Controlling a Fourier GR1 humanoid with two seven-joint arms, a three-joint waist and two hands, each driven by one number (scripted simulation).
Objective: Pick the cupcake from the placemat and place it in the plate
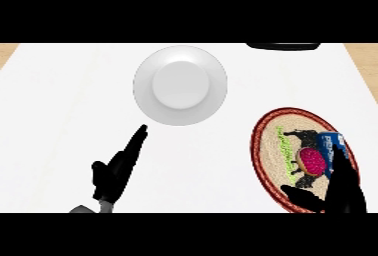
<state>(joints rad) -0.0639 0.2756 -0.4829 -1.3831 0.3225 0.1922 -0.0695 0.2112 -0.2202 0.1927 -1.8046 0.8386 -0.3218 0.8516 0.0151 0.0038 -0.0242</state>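
Black right robot hand stands at the placemat's near edge, fingers straight, thumb spread, just beside the pink cupcake lying on it. Left robot hand rests open, lower left.

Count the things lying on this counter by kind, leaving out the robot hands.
Plate: 1
Placemat: 1
Cupcake: 1
Blue can: 1
Dark object at the far edge: 1
Total: 5
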